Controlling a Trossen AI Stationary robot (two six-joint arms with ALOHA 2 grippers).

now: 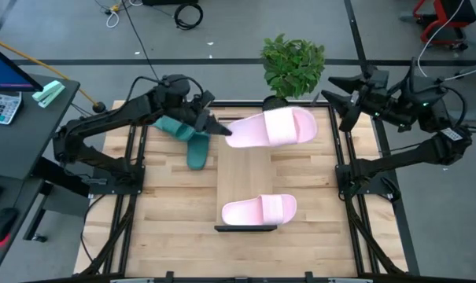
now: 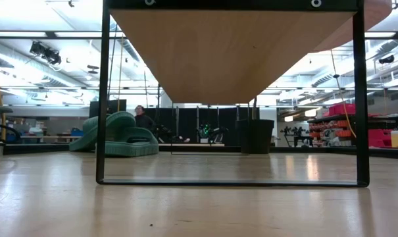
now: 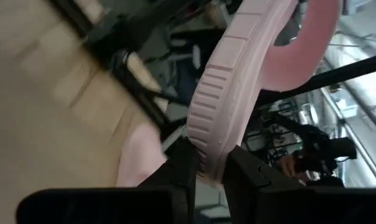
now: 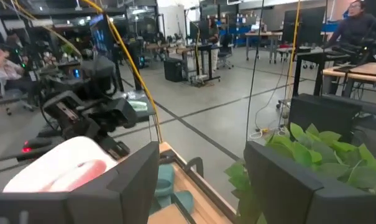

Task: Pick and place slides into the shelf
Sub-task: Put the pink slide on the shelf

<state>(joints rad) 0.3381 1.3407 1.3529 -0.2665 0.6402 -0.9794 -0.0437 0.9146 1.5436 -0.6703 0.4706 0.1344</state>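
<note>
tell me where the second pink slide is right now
In the high view, that pink slide is held by its heel end in the left hand, above the far end of the shelf, just in front of the potted plant.

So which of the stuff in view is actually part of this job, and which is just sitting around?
Job:
- held pink slide, in left gripper
- pink slide on the shelf
- teal slides
- shelf

Lying about:
- potted plant
- calculator
- right gripper, waiting open near the plant
</note>
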